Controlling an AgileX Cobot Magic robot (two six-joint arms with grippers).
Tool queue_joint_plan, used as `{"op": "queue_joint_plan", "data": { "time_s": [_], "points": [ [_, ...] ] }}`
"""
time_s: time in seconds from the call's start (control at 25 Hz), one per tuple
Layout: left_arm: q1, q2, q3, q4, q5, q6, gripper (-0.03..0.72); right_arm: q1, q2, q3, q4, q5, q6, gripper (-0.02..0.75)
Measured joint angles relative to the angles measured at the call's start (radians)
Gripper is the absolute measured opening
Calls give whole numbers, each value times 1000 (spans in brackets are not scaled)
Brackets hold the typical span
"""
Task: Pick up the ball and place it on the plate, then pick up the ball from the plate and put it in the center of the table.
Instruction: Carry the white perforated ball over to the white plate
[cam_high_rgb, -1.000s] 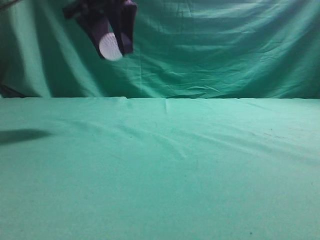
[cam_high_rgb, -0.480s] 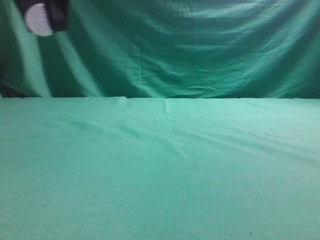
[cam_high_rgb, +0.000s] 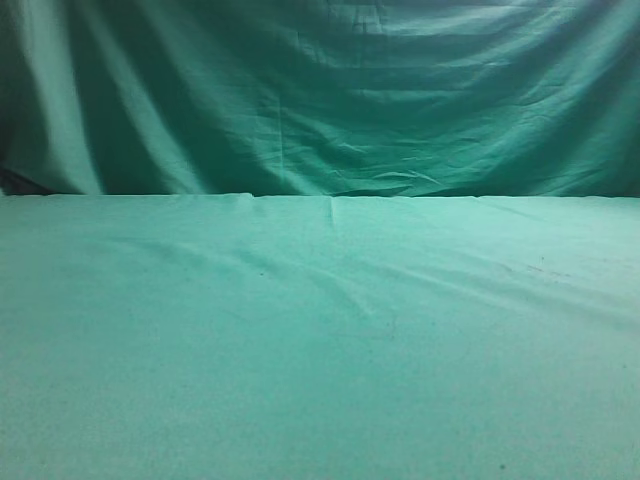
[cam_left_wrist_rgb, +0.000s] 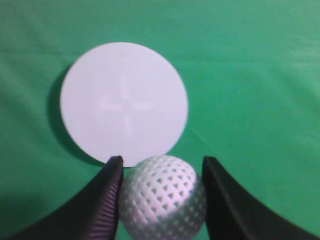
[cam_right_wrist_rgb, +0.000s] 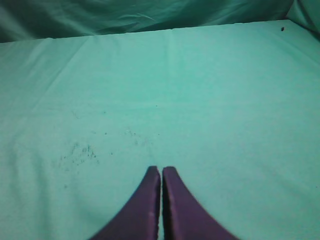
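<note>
White dimpled ball pinched in left end effector above plate — bare, right end effector pressed together.

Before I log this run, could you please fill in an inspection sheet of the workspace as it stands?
Surface: table under wrinkled green cloth, some dark specks.
Job's things: ball held above the table; white round plate lies on the cloth, nothing on it.
Clutter: nothing seen.
Grippers: left gripper shut on the ball, fingers at its sides; right gripper shut, holding nothing.
Cables: nothing seen.
Surroundings: draped green backdrop.
</note>
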Motion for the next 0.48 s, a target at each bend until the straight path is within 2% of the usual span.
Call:
{"op": "queue_joint_plan", "data": {
  "time_s": [0.16,0.24,0.48],
  "points": [
    [126,0,7,0,-37,0,311,0,0,0,0,0,0,0],
    [166,4,11,0,-52,0,311,0,0,0,0,0,0,0],
    [191,62,84,-13,-141,38,311,0,0,0,0,0,0,0]
  ]
}}
